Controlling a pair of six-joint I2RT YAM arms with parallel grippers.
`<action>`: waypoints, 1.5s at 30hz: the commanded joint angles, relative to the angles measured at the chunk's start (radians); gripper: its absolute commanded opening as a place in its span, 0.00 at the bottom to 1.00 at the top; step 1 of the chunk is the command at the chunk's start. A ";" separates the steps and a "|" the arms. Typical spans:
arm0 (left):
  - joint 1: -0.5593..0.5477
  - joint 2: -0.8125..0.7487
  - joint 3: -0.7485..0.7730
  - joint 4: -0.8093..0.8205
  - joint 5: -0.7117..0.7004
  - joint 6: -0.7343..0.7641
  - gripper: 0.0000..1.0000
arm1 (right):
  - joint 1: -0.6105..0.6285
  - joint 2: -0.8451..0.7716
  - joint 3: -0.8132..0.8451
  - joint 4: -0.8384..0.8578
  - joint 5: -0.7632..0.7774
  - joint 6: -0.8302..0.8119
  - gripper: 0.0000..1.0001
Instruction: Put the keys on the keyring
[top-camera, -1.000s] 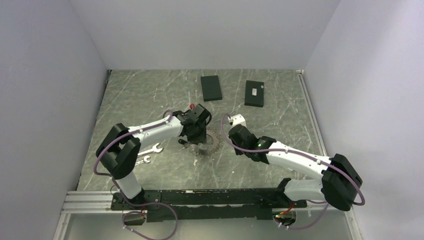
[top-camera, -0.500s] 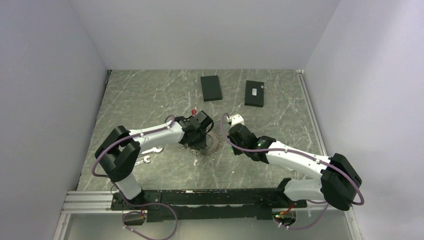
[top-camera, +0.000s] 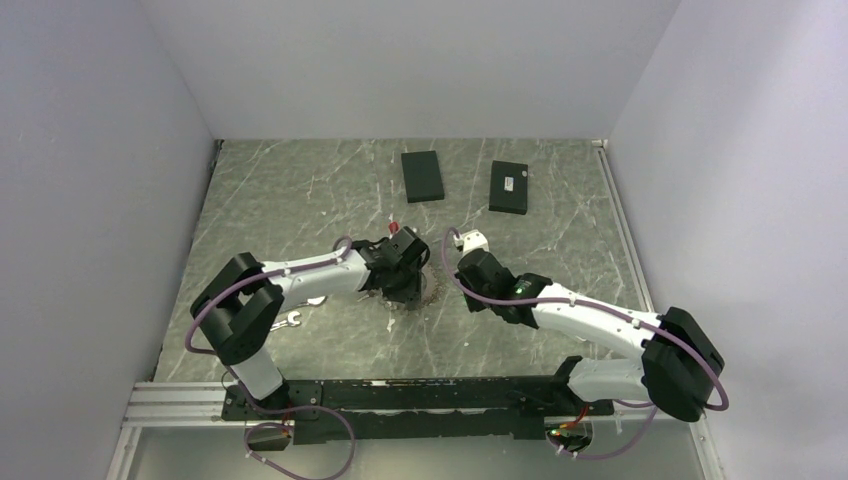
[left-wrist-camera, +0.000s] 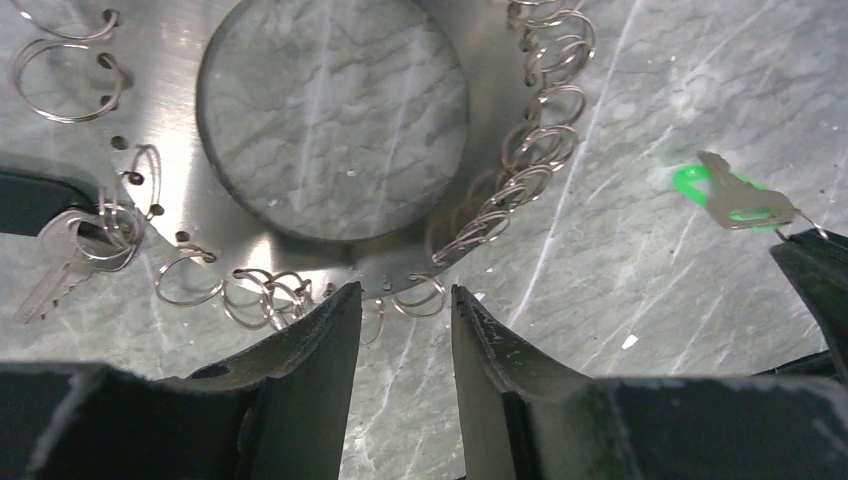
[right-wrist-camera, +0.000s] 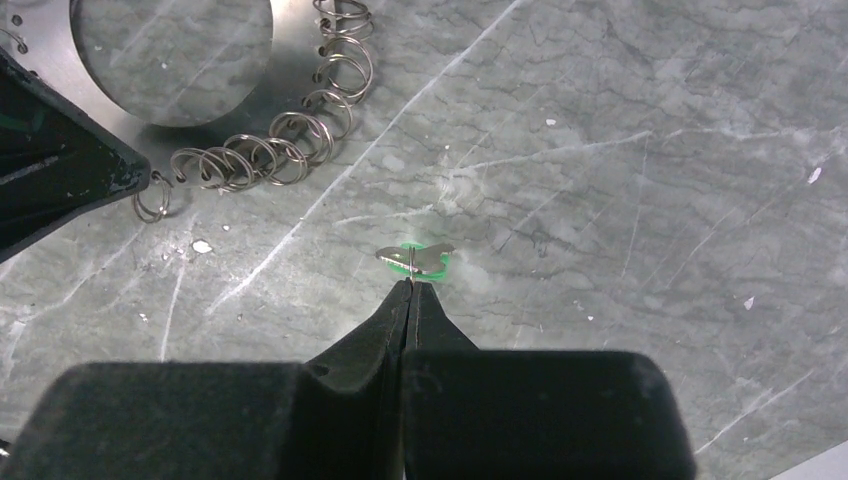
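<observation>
In the top view the keyring (top-camera: 432, 291) is lying on the marbled table (top-camera: 290, 200) near its middle, between the two wrists. The left gripper (top-camera: 405, 285) is hanging over its left part and covering most of it. The right gripper (top-camera: 465, 273) is sitting just beside its right edge. Neither pair of fingers is showing clearly from here. Two black boxes (top-camera: 422, 175) (top-camera: 509, 187) are lying well apart from the ring toward the far wall, leaving bare tabletop around the work. A wrench (top-camera: 291, 319) is peeking out from under the left arm.

In the left wrist view the fingers (left-wrist-camera: 330, 330) are standing apart, straddling the near rim of the keyring (left-wrist-camera: 175, 190). A small split ring (left-wrist-camera: 420, 296) is sitting in the gap, and nothing is being clamped. More wire rings are crowding the rim. A silver key (left-wrist-camera: 55, 275) is hanging from rings at the left, beside a dark shape cut off by the frame. A green-headed key (left-wrist-camera: 740, 200) is hanging off to the right, apart from the ring.

In the right wrist view the fingers (right-wrist-camera: 395, 320) are pressing together on the thin wire ring of the green-headed key (right-wrist-camera: 418, 258). It is hanging near the keyring (right-wrist-camera: 290, 60), which the top-left corner is cropping. Open table is stretching away to the right.
</observation>
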 joint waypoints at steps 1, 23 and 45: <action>-0.024 -0.015 0.019 0.046 -0.001 0.019 0.44 | -0.006 -0.029 -0.007 0.025 -0.002 0.009 0.00; -0.031 0.014 0.016 -0.059 -0.067 -0.047 0.43 | -0.008 -0.048 -0.021 0.027 -0.011 0.009 0.00; -0.183 0.021 0.048 -0.108 -0.284 -0.061 0.35 | -0.007 -0.056 -0.030 0.031 -0.044 0.009 0.00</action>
